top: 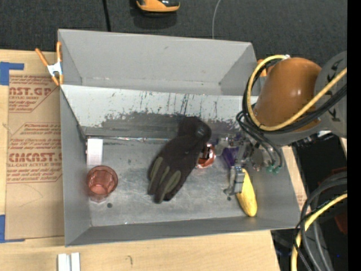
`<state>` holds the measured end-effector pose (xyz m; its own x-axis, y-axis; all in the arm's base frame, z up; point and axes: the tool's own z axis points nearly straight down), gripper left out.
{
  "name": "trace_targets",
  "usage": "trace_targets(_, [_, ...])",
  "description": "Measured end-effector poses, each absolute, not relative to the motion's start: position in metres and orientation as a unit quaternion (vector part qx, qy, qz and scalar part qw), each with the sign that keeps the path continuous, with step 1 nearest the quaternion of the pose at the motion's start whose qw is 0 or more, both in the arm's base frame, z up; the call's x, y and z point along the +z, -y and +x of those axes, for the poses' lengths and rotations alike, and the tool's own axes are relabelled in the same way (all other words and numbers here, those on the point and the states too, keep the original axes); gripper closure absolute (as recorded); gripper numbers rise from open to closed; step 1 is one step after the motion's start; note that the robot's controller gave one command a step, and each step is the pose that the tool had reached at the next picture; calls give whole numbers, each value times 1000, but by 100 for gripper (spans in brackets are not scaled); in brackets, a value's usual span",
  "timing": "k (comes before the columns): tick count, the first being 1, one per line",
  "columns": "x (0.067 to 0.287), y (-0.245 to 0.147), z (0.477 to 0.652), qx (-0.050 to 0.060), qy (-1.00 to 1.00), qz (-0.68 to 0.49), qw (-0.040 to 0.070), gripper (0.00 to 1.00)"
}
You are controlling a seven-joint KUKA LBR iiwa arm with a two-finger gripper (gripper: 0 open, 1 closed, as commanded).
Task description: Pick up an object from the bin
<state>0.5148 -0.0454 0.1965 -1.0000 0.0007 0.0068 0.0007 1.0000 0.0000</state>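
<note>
Camera view | gripper [236,179] low at the right end of the bin [158,61], by the upper tip of a yellow banana [248,199] lying near the front wall | parted or closed: cannot tell | banana looks light, smooth and curved, so it is best gripped across its middle.

Lit evenly from overhead, fairly bright. Palest on the bin's [158,55] back wall, greyer down on its scuffed floor. Shaded softly at the right, beneath the orange cover [285,92]. Glossy on that cover, with a broad, dull highlight near its top. Almost black on the glove [175,160], with little surface detail. Faintly shadowed beside the cup [101,180] and under the banana [247,195], with soft edges throughout.
</note>
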Motion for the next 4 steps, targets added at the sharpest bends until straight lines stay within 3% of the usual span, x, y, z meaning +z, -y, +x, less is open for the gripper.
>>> trace_targets(1, [201,45,517,0,1000,0,-1,0])
trace_targets(2, [149,32,530,0,1000,0,-5,0])
trace_targets(3, [102,21,560,0,1000,9,-1,0])
trace_targets(4, [83,25,569,-1,1000,-23,0,0])
